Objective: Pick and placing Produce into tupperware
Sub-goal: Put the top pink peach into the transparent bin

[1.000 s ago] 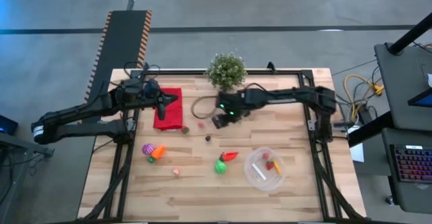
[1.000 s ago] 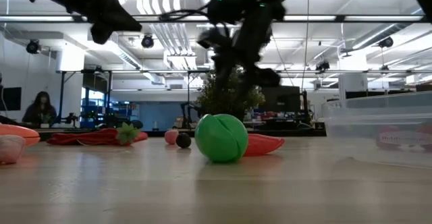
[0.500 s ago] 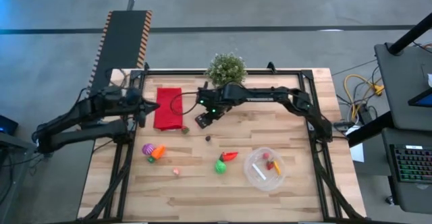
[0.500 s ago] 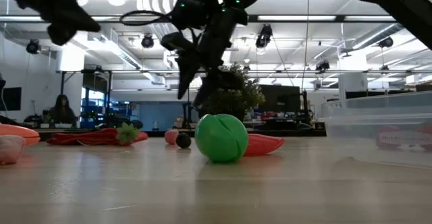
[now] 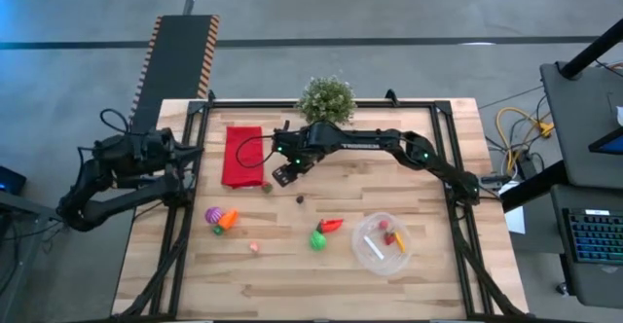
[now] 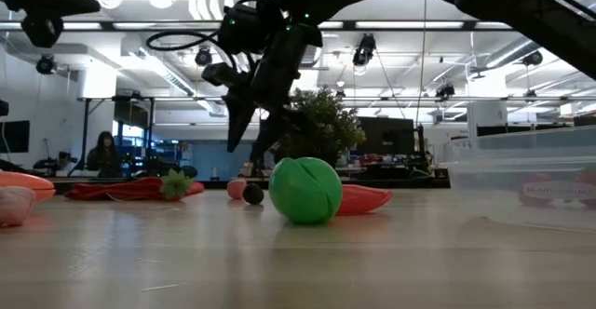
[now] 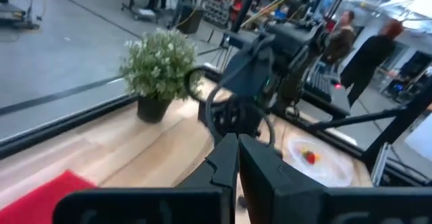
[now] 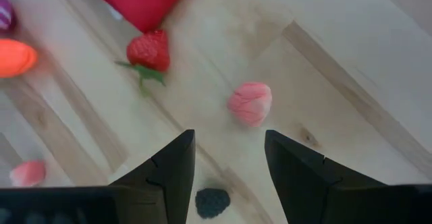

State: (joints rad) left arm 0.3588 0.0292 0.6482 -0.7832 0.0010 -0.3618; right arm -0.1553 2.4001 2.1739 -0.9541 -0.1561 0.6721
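My right gripper (image 5: 280, 175) is open and empty, hovering over the table beside the red cloth. In its wrist view (image 8: 228, 163) the fingers stand above a pink produce piece (image 8: 250, 104). A strawberry (image 8: 150, 50) lies beyond it and a dark berry (image 8: 212, 202) lies nearer. All three rest on the wood. The clear tupperware (image 5: 382, 242) stands at the near right with a few pieces inside. A green ball (image 5: 318, 239) and a red pepper (image 5: 331, 225) lie beside it. My left gripper (image 5: 192, 155) is shut and empty at the table's left edge.
A red folded cloth (image 5: 242, 156) lies at the far left and a potted plant (image 5: 326, 100) stands at the far edge. Purple and orange pieces (image 5: 219, 217) and a small pink piece (image 5: 255, 247) lie at the near left. People show in the room beyond.
My right gripper has gone toward the table's left edge and come lower, stopping beside the red cloth over the pink piece. My left gripper has drawn back from above the red cloth toward the table's left edge. No produce has moved.
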